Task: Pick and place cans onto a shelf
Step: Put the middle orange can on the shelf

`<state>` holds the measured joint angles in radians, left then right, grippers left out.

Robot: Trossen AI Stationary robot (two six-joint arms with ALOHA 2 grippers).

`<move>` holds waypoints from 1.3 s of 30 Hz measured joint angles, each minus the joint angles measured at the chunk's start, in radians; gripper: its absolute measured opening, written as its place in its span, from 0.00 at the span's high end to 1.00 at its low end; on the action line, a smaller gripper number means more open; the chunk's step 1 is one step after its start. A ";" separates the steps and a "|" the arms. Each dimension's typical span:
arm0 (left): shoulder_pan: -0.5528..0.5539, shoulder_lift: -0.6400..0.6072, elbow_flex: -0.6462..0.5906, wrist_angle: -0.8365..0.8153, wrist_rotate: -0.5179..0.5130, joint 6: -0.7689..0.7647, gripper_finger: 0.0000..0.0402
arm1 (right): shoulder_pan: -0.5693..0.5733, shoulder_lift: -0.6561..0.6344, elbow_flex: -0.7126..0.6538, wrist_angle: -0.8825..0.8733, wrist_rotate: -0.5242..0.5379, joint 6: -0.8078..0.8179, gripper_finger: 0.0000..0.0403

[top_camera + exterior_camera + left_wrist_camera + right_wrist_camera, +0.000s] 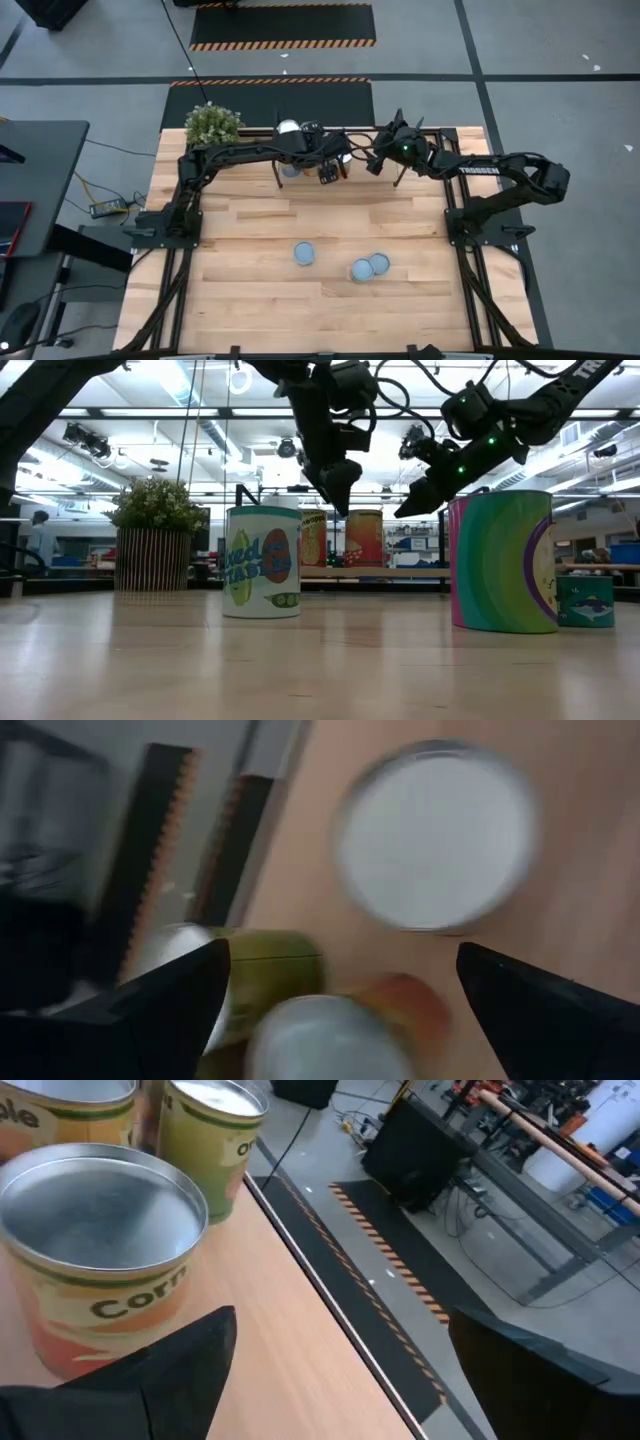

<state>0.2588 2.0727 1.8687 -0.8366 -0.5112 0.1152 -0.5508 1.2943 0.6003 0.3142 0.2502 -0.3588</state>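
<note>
The shelf [443, 134] stands at the table's far edge; its wooden board [400, 572] carries several cans, among them an orange-labelled one [364, 538]. Three cans stand on the table nearer me: one alone [304, 254] and a pair [370, 267]. My left gripper [330, 168] hovers open and empty over the shelf; its wrist view shows a silver can top [435, 835] on the board and another can [320, 1040] below the fingers. My right gripper [384, 158] is open and empty beside it, next to a "Corn" can [100, 1250] and a green-labelled can [210, 1130].
A potted green plant [212, 124] stands at the table's far left corner, left of the shelf. The two grippers are close together above the shelf's middle. Bare tabletop lies between the shelf and the three near cans.
</note>
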 joint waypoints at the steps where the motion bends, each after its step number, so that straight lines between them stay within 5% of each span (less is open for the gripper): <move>1: 0.000 0.000 0.000 0.000 0.024 0.000 0.01 | -0.008 0.008 0.000 0.007 -0.016 0.000 0.07; 15: 0.002 0.000 0.000 0.009 0.001 0.002 0.01 | -0.026 0.212 0.084 0.047 -0.069 -0.005 0.07; 39: 0.002 -0.001 0.000 -0.008 -0.091 0.001 0.01 | 0.175 0.172 0.087 -0.175 0.015 0.064 0.07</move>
<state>0.2607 2.0720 1.8690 -0.8447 -0.6018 0.1167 -0.3763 1.4658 0.6868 0.1387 0.2655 -0.2953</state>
